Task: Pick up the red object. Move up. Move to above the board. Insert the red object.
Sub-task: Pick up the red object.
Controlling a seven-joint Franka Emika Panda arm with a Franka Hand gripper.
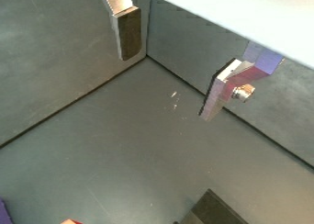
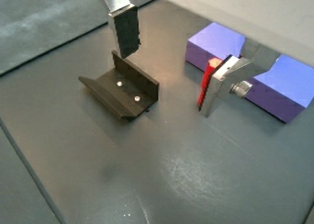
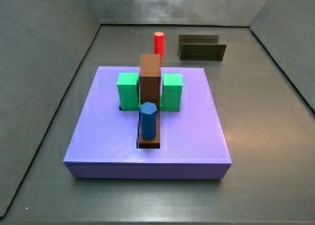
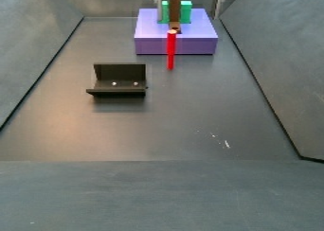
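Jaws of the gripper (image 2: 166, 58) wide apart, empty; red object (image 2: 207, 84) half-hidden behind one finger.

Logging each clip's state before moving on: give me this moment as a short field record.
red object: thin red cylindrical peg, upright on the floor, off the board, not held
board: flat lavender square block bearing green blocks and a brown upright bar
slot: blue cylindrical peg stands in it
gripper: open, empty, above the floor
fixture: dark U-shaped bracket, apart from the board
stage: pick-up not yet done
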